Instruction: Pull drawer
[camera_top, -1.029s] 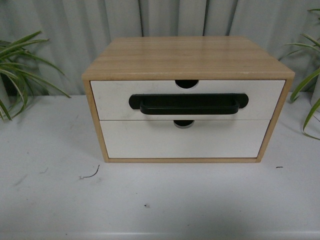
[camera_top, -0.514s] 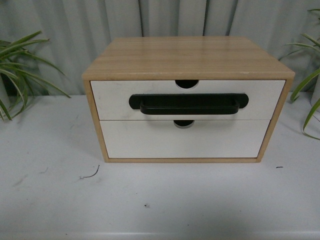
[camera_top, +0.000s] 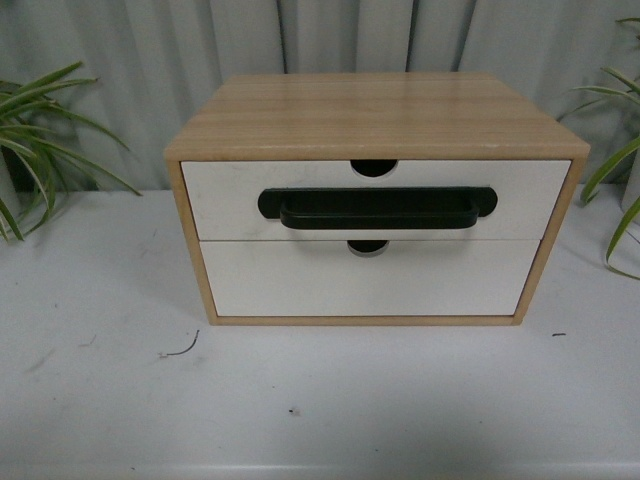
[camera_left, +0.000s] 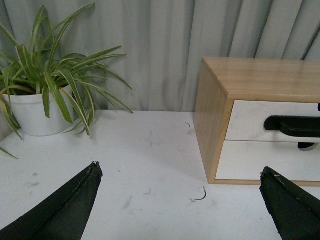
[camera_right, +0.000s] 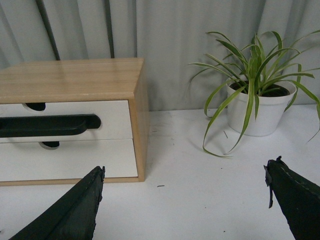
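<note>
A light wood cabinet (camera_top: 375, 110) stands on the white table. Its upper drawer (camera_top: 225, 195) has a white front, a long black bar handle (camera_top: 378, 207) and a half-round notch (camera_top: 374, 167) in its top edge; it sits shut. Neither arm shows in the front view. My left gripper (camera_left: 181, 172) is open over the table, off the cabinet's left corner, well short of the drawer (camera_left: 250, 117). My right gripper (camera_right: 185, 172) is open off the cabinet's right corner, with the handle (camera_right: 47, 125) to one side. Nothing lies between either pair of fingers.
Below is a plain white drawer (camera_top: 370, 280) without a handle. A potted plant (camera_left: 45, 95) stands left of the cabinet, another (camera_right: 257, 100) to its right. A small curled wire scrap (camera_top: 182, 350) lies on the table in front. Grey curtain behind.
</note>
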